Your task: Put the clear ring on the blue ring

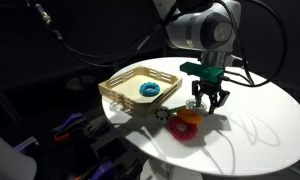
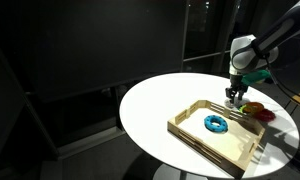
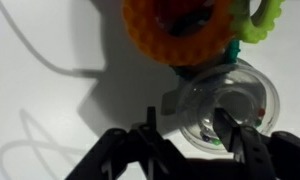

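The clear ring (image 3: 228, 105) lies on the white table, glassy, with small coloured beads inside its wall. My gripper (image 3: 187, 125) is open and low over it. One finger sits in the ring's hole and the other stands outside its rim, with a gap. The blue ring (image 1: 149, 90) lies in the wooden tray (image 1: 118, 88); both also show in an exterior view, the ring (image 2: 215, 123) and the tray (image 2: 188, 128). In both exterior views the gripper (image 1: 207, 100) (image 2: 233, 97) hangs beside the tray. The clear ring can be made out there, under the fingers.
An orange ring (image 3: 180, 25) lies just past the clear ring, with a yellow-green ring (image 3: 265, 18) beside it. An orange ring (image 1: 186, 128) and a red ring (image 1: 191, 117) sit near the gripper. The round white table (image 1: 260, 120) has an edge nearby.
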